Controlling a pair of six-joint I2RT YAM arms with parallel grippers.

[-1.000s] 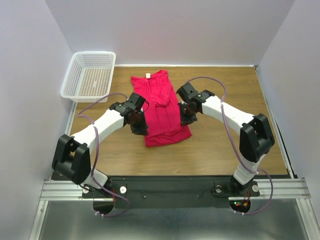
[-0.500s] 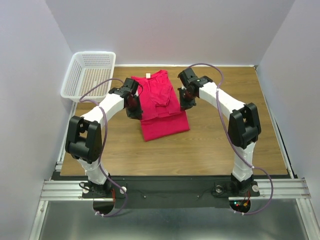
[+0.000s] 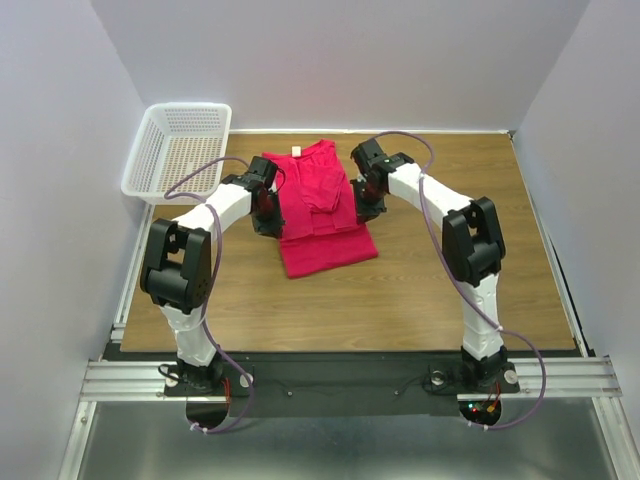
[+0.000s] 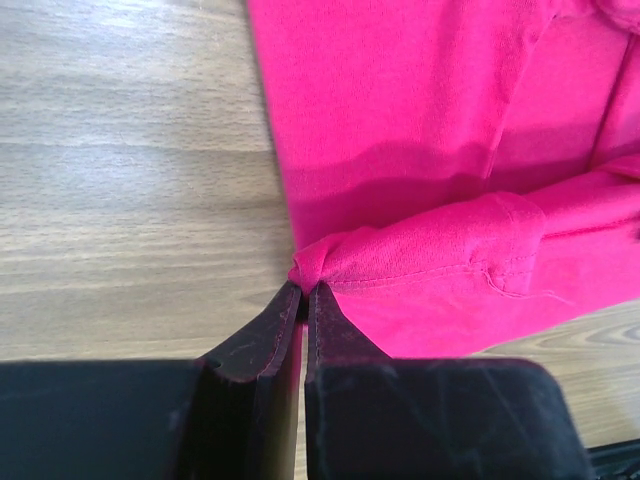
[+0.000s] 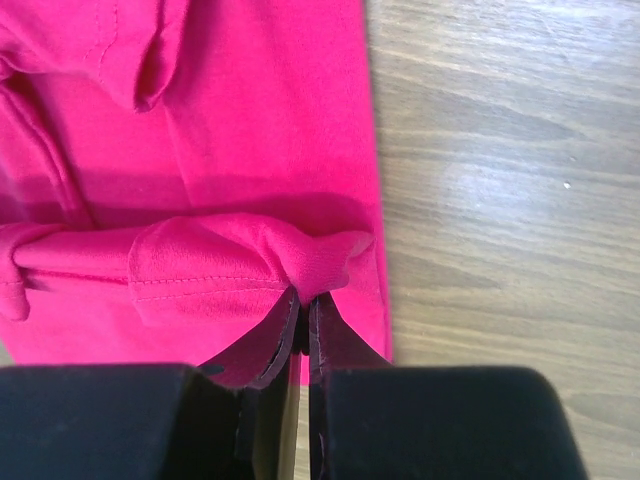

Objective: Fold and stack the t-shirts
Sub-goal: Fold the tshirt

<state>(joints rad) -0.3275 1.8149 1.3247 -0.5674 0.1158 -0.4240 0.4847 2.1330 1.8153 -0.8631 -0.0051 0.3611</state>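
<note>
From above, the t-shirt (image 3: pixel 325 225) lies on the table (image 3: pixel 440 290) between the left pincer (image 3: pixel 266 212) and the right pincer (image 3: pixel 362 205).

Left wrist: the left pincer (image 4: pixel 305 290) is clenched on a fabric corner at its tips.

Right wrist: the right pincer (image 5: pixel 305 298) likewise pinches a bunched corner.

I'd carry both corners level and together, so the fold lands square.

You have bright, even light from above; in both wrist views pale glare sheens the table (image 5: pixel 480 180) and a soft shadow band crosses the t-shirt (image 4: pixel 400 175).
</note>
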